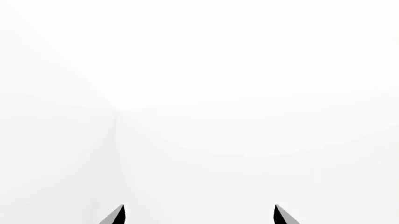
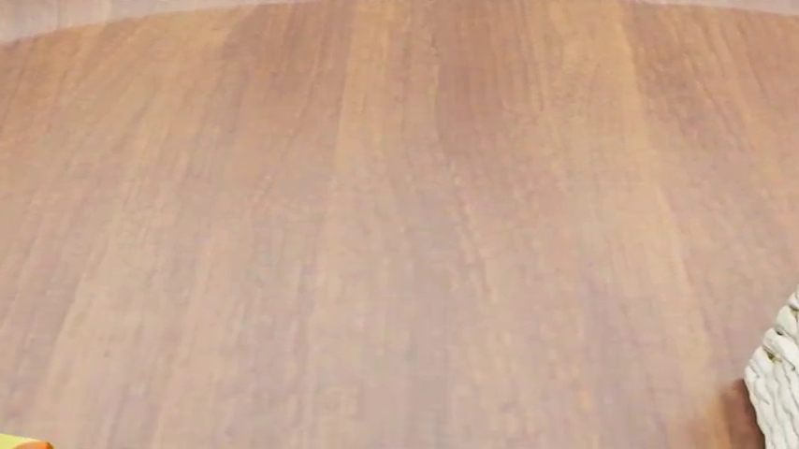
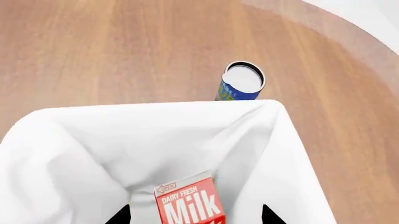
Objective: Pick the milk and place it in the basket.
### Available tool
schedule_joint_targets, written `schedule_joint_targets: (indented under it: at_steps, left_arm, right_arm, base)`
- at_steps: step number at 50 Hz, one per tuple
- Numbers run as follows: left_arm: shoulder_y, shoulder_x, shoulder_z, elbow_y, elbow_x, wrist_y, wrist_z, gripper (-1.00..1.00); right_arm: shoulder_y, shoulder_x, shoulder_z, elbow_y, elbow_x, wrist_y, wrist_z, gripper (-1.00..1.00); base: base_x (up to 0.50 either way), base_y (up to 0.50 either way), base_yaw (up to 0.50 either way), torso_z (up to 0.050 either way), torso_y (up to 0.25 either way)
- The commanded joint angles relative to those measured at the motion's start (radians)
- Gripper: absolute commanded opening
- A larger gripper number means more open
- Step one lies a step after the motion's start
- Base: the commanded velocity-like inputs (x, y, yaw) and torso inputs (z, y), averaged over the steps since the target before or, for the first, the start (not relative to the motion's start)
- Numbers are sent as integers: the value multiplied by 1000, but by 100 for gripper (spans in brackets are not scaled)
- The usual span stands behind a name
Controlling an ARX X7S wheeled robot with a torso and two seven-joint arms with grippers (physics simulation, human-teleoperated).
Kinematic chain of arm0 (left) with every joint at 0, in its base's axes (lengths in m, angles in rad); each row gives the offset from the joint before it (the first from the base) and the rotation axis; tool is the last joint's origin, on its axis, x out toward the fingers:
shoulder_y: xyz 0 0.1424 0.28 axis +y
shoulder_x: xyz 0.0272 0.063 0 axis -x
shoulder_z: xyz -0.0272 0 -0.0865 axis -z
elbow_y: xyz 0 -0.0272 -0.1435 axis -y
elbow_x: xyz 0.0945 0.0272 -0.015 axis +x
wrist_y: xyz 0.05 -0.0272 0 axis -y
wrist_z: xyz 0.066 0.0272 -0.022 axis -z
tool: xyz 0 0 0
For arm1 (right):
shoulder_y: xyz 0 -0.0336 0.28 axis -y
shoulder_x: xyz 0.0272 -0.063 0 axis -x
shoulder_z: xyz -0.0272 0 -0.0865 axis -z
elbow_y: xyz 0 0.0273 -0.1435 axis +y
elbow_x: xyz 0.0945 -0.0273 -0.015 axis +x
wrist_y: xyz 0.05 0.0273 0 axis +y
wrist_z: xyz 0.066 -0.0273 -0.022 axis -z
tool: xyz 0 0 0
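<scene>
Right wrist view: the milk [image 3: 188, 200] sits between the two dark fingertips of the right gripper [image 3: 193, 215], red top up, lettering "Dairy Fresh Milk" readable. The tips flank the carton on both sides with a sliver of white showing between each tip and the carton — whether they actually pinch it cannot be told. The carton is over the open mouth of the basket [image 3: 274, 140], inside the outline of its white cloth lining. Just beyond the far rim stands a blue can [image 3: 242, 81] with a white lid, on the wooden table [image 3: 93, 51].

Left wrist view: the left gripper [image 1: 199, 214] has its fingertips spread wide, nothing between them — only blank white ahead.

Head view: mostly bare tabletop [image 2: 399, 234]; a woven basket corner [image 2: 780, 388] at the right edge, an orange-yellow scrap [image 2: 19, 442] at the lower left corner.
</scene>
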Motion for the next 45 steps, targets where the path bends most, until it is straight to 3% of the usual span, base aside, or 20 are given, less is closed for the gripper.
schedule_joint_targets:
  at_steps: [1,19,45]
  left_arm:
    - [0,15,-16,-3,16,7,21,100]
    - [-7,11,-6,-4,16,8,16,100]
    - [11,15,-16,-1,20,14,18,100]
  right_arm:
    - [108,-48,51,39,-24,-48,13,100]
    - [299,-110,96,123,-50,-217,61,100]
    - [475,-236,192,207,-64,-669,112,100]
  base:
    - [0,0,0,0,0]
    - [0,0,0,0,0]
    - [0,0,0,0,0]
